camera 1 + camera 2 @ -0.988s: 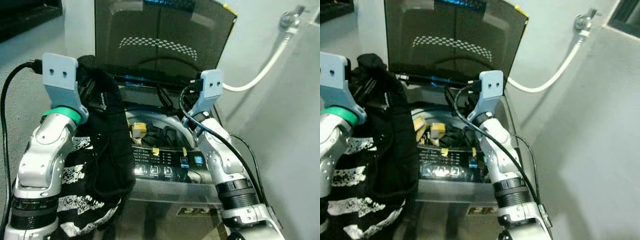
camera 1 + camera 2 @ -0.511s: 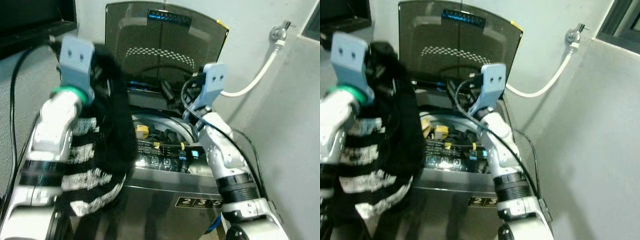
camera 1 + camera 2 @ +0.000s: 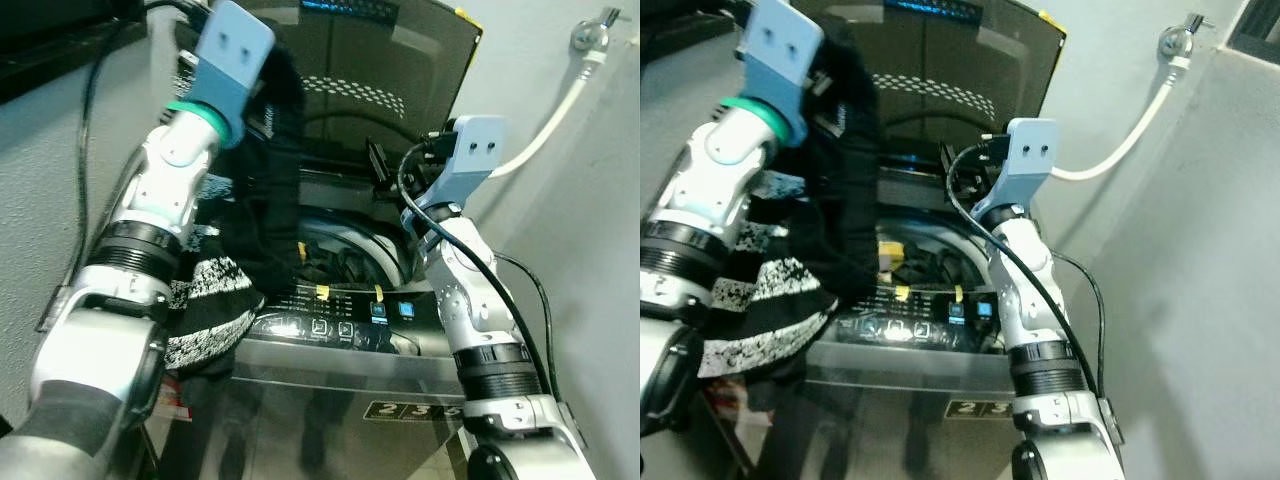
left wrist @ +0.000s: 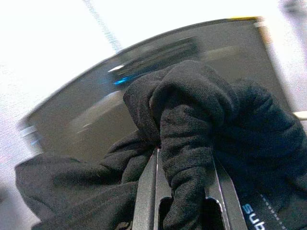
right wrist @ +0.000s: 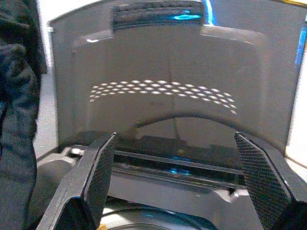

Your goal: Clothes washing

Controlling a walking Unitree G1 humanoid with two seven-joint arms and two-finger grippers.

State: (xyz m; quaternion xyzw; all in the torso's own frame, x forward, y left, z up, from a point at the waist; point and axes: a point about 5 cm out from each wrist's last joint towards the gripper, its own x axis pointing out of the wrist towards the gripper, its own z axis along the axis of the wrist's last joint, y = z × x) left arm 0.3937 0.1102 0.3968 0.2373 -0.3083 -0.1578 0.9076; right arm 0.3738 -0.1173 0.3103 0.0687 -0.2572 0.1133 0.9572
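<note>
My left hand point(image 4: 184, 191) is clamped on the black garment point(image 3: 265, 200) held high at 10 o'clock of the washer drum point(image 3: 345, 262), right hand point(image 5: 182, 191) wide open, empty; the dangling hem may snag the control panel point(image 3: 340, 322).

White hose point(image 3: 545, 125) below wall tap point(image 3: 588, 30)

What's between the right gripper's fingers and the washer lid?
Nothing: in the right wrist view the right gripper faces the raised lid across bare space.
</note>
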